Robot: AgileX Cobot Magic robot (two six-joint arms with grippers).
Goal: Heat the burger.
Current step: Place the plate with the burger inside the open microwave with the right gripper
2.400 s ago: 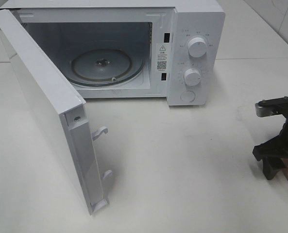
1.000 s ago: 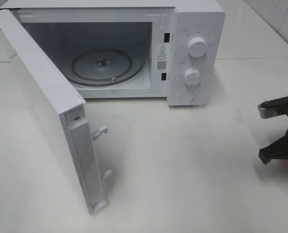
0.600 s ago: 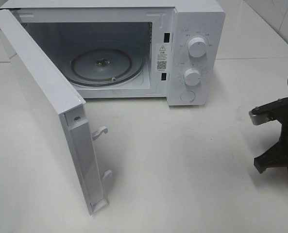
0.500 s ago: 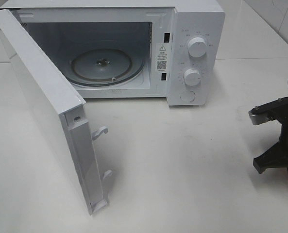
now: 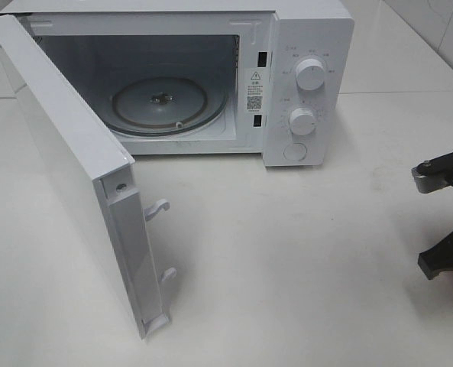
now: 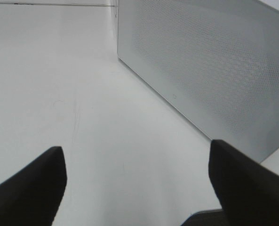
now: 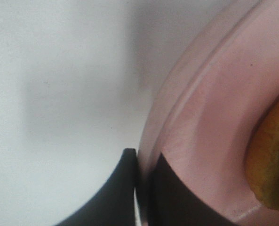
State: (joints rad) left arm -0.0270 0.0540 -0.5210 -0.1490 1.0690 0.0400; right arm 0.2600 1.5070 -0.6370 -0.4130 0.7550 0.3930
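Well, from up high, the microwave (image 5: 306, 46) stands on the table (image 5: 287, 267) with its door (image 5: 66, 160) swung wide open. The glass turntable (image 5: 161, 103) inside is bare. The burger does not show here.

From the left wrist, the left gripper (image 6: 137, 165) has its fingers spread apart with nothing between them. It faces the dotted side of the door.

From the right wrist, the right gripper (image 7: 143, 183) is pinched tight on the rim of the pink plate (image 7: 210, 117). The burger (image 7: 273, 155) sits on that plate, off to the right side of the table.

I think the job now is to carry the plate to the microwave. Keep the pinch firm and the plate flat, or the burger may slide. Go slowly and set it down in the middle of the glass.
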